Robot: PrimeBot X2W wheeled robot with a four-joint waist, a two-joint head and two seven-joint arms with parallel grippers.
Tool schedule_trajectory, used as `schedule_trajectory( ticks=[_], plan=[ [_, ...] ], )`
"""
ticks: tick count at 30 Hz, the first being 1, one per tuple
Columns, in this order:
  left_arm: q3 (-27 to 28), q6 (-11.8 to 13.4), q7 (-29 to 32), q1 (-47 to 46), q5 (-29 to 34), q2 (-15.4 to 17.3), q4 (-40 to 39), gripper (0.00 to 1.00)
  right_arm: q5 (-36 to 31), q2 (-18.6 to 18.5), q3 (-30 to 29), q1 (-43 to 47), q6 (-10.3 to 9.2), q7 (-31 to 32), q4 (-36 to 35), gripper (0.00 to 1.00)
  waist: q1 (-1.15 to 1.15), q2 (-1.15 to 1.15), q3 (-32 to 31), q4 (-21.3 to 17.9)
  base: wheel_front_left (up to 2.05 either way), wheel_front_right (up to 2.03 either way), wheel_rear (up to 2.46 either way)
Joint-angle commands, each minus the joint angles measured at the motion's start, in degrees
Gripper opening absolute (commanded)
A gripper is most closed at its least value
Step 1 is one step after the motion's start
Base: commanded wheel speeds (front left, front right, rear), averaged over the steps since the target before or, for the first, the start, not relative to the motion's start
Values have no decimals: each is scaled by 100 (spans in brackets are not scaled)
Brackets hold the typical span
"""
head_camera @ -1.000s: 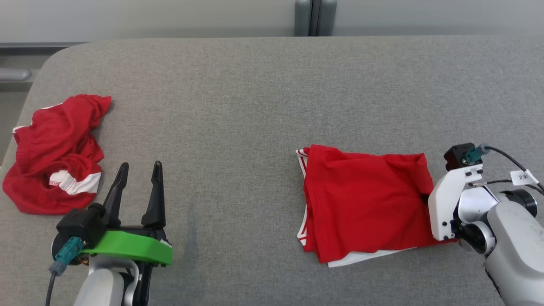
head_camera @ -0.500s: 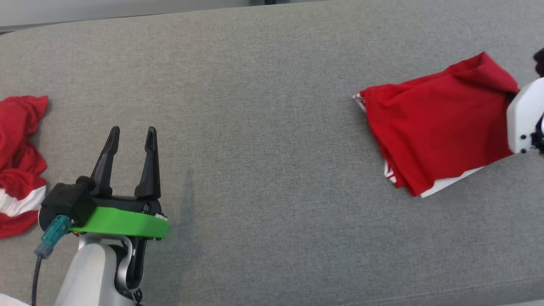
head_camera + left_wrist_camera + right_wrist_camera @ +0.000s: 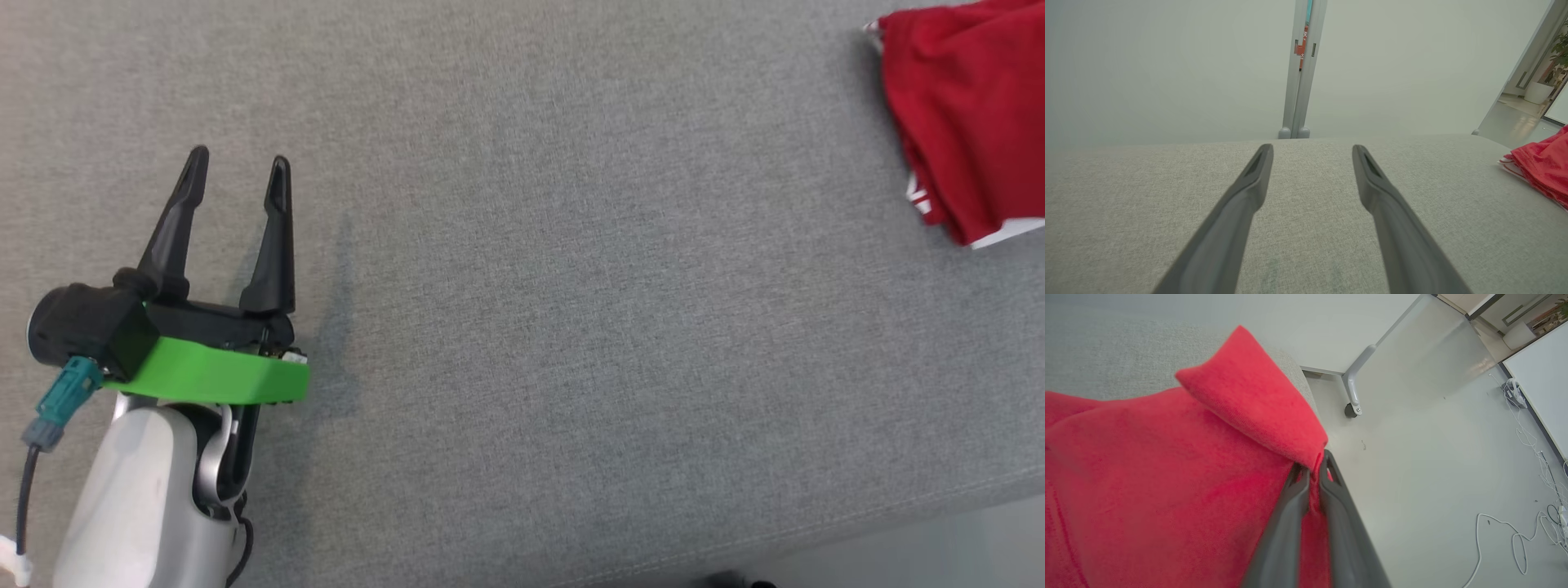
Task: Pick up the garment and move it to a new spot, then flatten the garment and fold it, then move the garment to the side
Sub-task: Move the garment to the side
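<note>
Head view, nearest first: the left gripper (image 3: pixel 239 157) hangs over the near-left part of the grey padded table (image 3: pixel 571 286), its two dark fingers spread wide with nothing between them. Beyond a broad stretch of grey fabric, well apart toward the far right, lies the folded red garment (image 3: pixel 971 122). White trim peeps out at its near edge, and its left edge runs near to far at a slant. Along the right wrist, the right gripper (image 3: pixel 1312 463) has its fingers pinched together on a fold at the garment's right side. The cloth peaks above the tips, with the table's rounded right end and the floor just beyond. So the garment lies rightward of the idle fingers and in the right arm's grasp. I'd judge the sideways move is that arm's job, with the table's end close.
</note>
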Motion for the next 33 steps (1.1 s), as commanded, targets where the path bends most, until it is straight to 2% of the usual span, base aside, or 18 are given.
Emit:
schedule_trajectory(
  ticks=[1,7,17,21,22,23,33],
  plan=[
    [0,-20,27,-135,40,98,-59,100,-149,-2,-127,-91,-13,-125,3,0,0,0,414,-115,0,0,0],
    [-30,-4,100,-270,73,200,-306,100,-828,78,-618,-66,-13,-570,-121,0,0,0,659,-81,0,0,0],
    [-76,42,179,-233,95,278,-537,100,-1947,441,-1577,58,-13,-840,-328,0,0,0,758,12,0,0,0],
    [-78,57,203,-227,78,301,-548,100,-2103,537,-1865,40,-14,-1004,-266,0,0,0,762,36,0,0,0],
    [-84,56,205,-222,69,295,-542,100,-2129,557,-1904,32,-14,-1039,-230,18,0,0,752,41,0,0,0],
    [-89,54,203,-212,59,295,-519,100,-2185,583,-1919,37,-13,-1075,-162,100,0,0,724,47,0,0,0],
    [-138,95,36,10,-82,141,-125,100,-2150,731,-1590,145,-13,-1853,356,100,0,0,-37,184,0,0,0]
  ],
)
